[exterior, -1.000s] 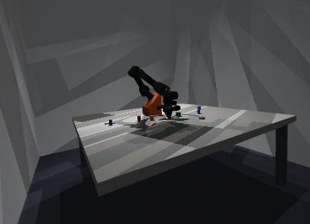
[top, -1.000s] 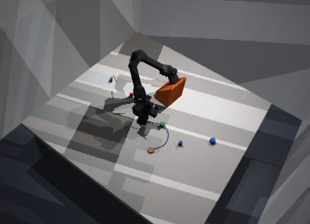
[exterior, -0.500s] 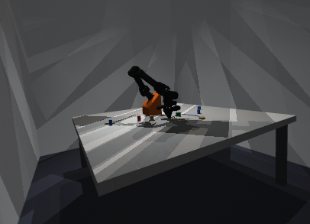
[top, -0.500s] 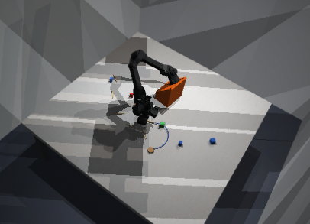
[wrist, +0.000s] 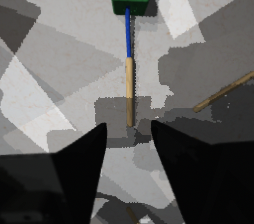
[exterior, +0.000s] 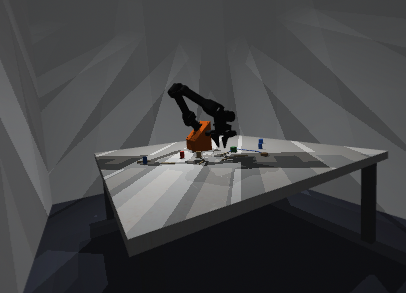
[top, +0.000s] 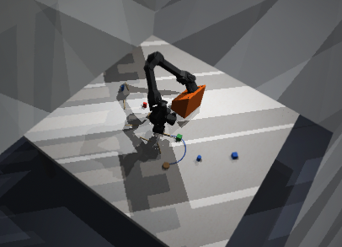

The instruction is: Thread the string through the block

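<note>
1. Wrist view: the tethered stick [top: 168,134] [wrist: 130,92] lies on the table [top: 253,99] [exterior: 170,197], just beside the green block [top: 179,137] [exterior: 233,149] [wrist: 130,6], with its bare end pointing away from that block.
2. The blue string [top: 185,149] [exterior: 252,151] [wrist: 128,35] runs from the stick's other end to the green block. In the top view it reappears beyond the block and curves below it to the round wooden button [top: 166,165] [exterior: 264,154].
3. The gripper [top: 159,133] [exterior: 221,146] [wrist: 128,126] hangs near the green block, on the stick's side, pointing down. Its fingers stand partway apart with nothing held; in the wrist view the stick's bare end shows just ahead of the gap.
4. One loose stick [top: 159,148] lies below and left of the green block in the top view; others lie farther left of it, partly lost in shadow.
5. Right of and below the green block in the top view are a small blue piece [top: 199,158] and, farther out, a second blue piece [top: 234,155].
6. Up and left of the green block in the top view sits a red piece [top: 145,104] [exterior: 182,154]; well beyond it is another blue object [top: 122,87] [exterior: 145,159], beside loose sticks.
7. The orange base [top: 185,103] [exterior: 199,137] stands above the green block in the top view, carrying the black arm [top: 153,73] [exterior: 200,98].
</note>
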You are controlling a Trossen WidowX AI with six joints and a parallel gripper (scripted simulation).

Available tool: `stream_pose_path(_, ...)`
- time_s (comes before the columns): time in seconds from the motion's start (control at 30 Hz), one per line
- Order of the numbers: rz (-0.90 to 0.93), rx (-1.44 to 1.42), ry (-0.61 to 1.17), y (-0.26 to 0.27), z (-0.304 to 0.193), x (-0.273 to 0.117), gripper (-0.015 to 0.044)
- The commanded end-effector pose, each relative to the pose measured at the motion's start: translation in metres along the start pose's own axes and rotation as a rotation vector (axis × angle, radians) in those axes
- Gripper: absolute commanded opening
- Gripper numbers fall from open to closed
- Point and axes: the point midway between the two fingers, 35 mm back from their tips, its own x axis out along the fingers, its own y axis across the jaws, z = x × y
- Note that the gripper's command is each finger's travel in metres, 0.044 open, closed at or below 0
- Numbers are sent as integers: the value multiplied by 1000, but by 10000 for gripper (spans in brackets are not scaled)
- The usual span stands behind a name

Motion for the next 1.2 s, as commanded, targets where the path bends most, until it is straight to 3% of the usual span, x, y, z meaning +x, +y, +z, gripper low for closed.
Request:
stream_pose_path(0.0,-23,19,3,-3,-1,-36,210)
stream_pose_path(0.17,-23,19,3,-3,-1,-36,210)
stream_pose_path(0.37,-30,12,8,-5,-1,-32,367)
stream_pose_path(0.47,-29,13,6,-5,1,-52,440)
stream_pose_path(1.17,-27,5,10,-4,3,-57,440)
